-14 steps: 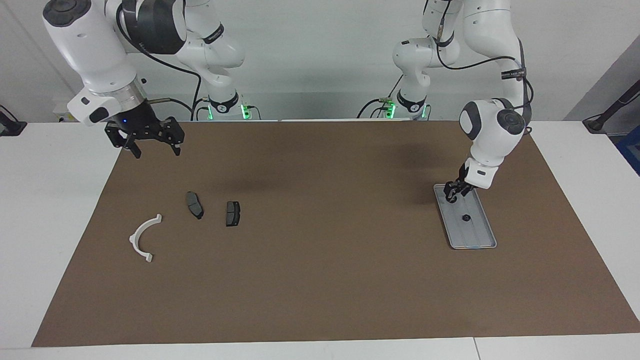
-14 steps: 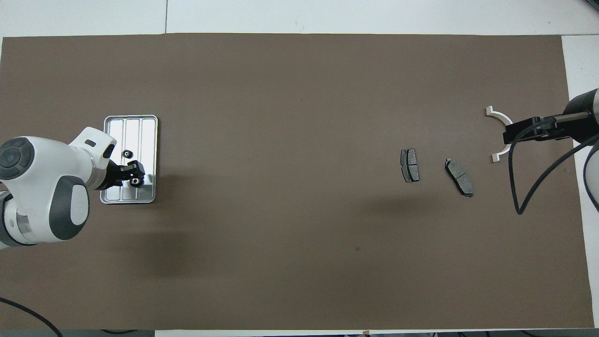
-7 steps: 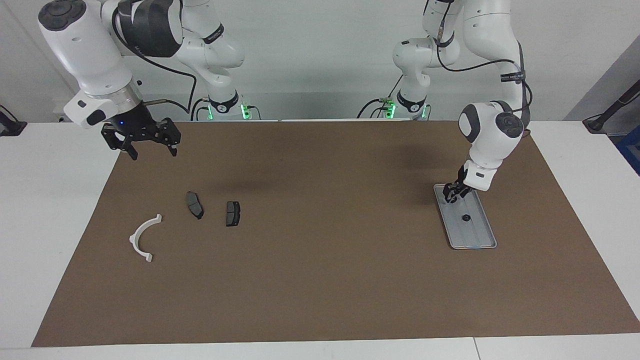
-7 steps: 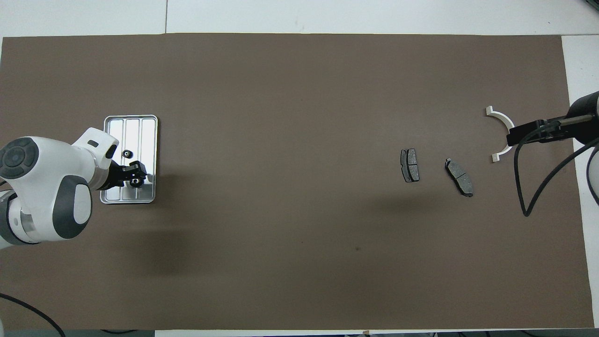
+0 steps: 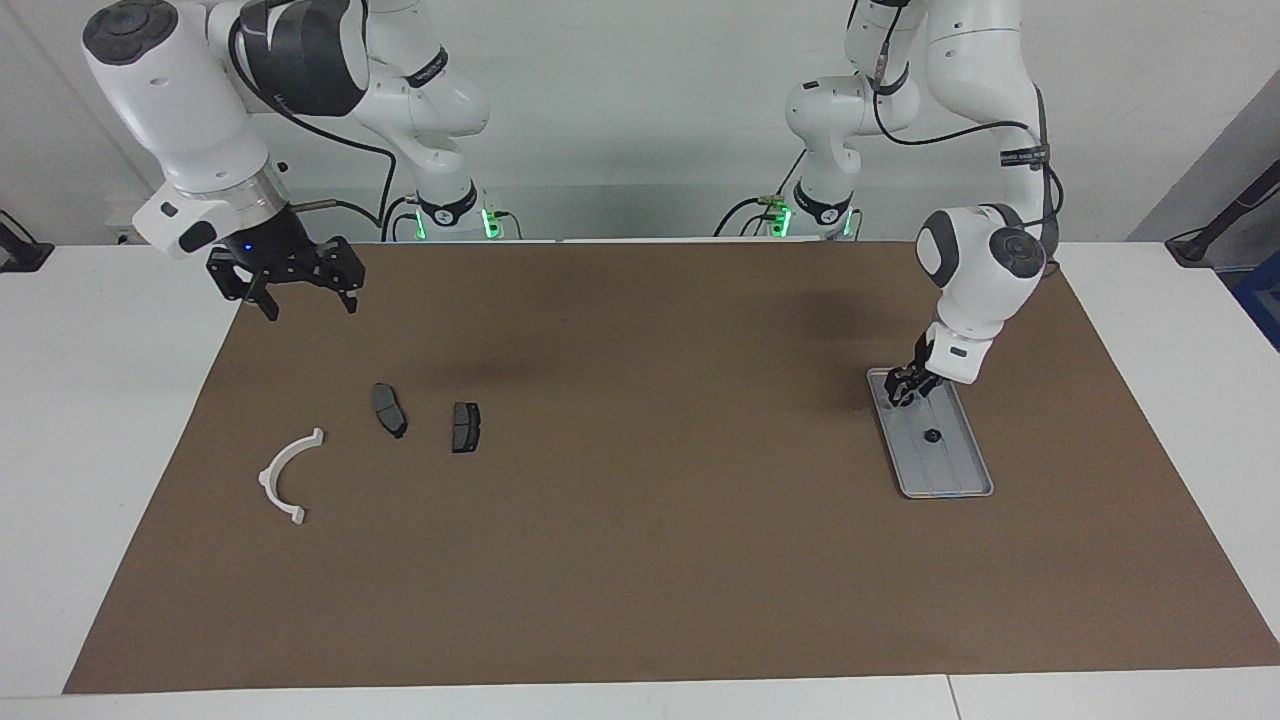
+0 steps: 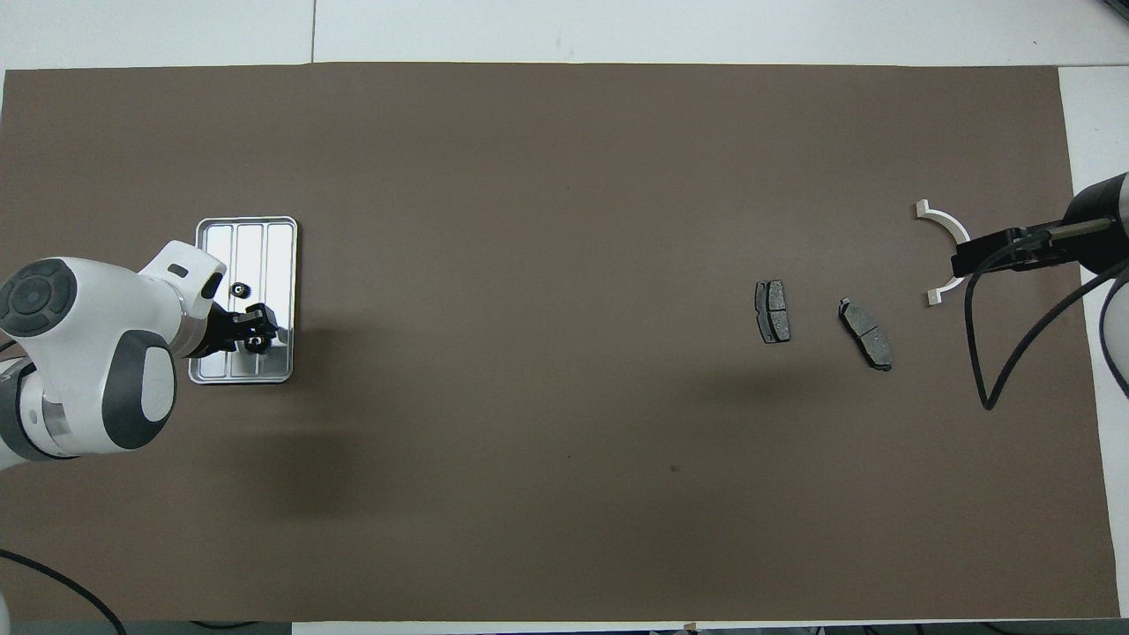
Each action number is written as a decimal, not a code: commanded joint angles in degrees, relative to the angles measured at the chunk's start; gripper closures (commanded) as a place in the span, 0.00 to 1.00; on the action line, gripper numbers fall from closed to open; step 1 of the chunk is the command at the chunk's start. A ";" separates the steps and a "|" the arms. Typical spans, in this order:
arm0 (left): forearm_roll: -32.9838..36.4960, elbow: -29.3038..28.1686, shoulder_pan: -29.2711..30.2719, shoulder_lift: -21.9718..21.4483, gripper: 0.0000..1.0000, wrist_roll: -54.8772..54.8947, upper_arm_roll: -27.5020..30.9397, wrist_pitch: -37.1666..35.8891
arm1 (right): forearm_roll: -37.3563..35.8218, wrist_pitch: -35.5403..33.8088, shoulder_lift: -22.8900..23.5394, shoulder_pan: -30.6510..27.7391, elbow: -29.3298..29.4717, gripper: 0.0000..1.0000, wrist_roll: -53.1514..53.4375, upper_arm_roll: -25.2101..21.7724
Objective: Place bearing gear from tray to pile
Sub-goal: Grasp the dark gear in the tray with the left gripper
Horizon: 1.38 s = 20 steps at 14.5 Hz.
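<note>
The silver tray [image 5: 957, 470] [image 6: 263, 242] lies at the left arm's end of the table. One small dark bearing gear [image 5: 931, 436] [image 6: 236, 288] rests on it. My left gripper [image 5: 904, 386] [image 6: 257, 335] hangs just over the tray's end nearer the robots, closing on a second small bearing gear [image 6: 256, 339]. The pile lies at the right arm's end: a white half-ring bracket [image 5: 288, 472] [image 6: 942, 220] and two dark pads [image 5: 389, 409] [image 5: 465, 426] [image 6: 773, 310] [image 6: 866, 332]. My right gripper [image 5: 297, 292] [image 6: 966, 258] waits open and empty, high over the mat's edge near the bracket.
A brown mat [image 5: 640, 560] covers most of the white table. The right arm's black cable [image 6: 997, 353] hangs in a loop beside the pile. Between tray and pile only bare mat shows.
My left gripper has stayed low over the tray with the gear between its fingers. The right gripper drifted slightly toward its end of the table.
</note>
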 commanded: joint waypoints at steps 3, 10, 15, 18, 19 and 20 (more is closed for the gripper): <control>0.81 -0.58 -0.35 0.91 0.44 -0.35 0.16 2.09 | 0.40 1.74 -1.73 -0.47 -2.34 0.00 -1.36 0.27; 0.81 -0.14 -0.18 0.91 0.88 -0.35 0.25 1.04 | 0.40 1.91 -1.64 -1.70 -2.25 0.00 -3.03 0.27; 0.81 9.67 -0.96 0.82 0.90 -1.75 0.16 -10.80 | 0.40 1.91 -1.64 -1.44 -2.25 0.00 -2.94 0.27; 0.72 18.73 -5.35 2.75 0.90 -8.94 0.16 -18.02 | 0.40 2.43 -1.64 -1.26 -2.34 0.00 -3.03 0.27; 0.72 19.54 -7.54 3.02 0.90 -12.01 0.16 -18.13 | 0.40 2.96 -1.64 -1.44 -2.42 0.00 -3.38 0.27; 0.81 20.76 -10.26 3.63 0.90 -15.52 0.25 -18.04 | 0.40 3.05 -1.64 -1.61 -2.43 0.00 -3.47 0.27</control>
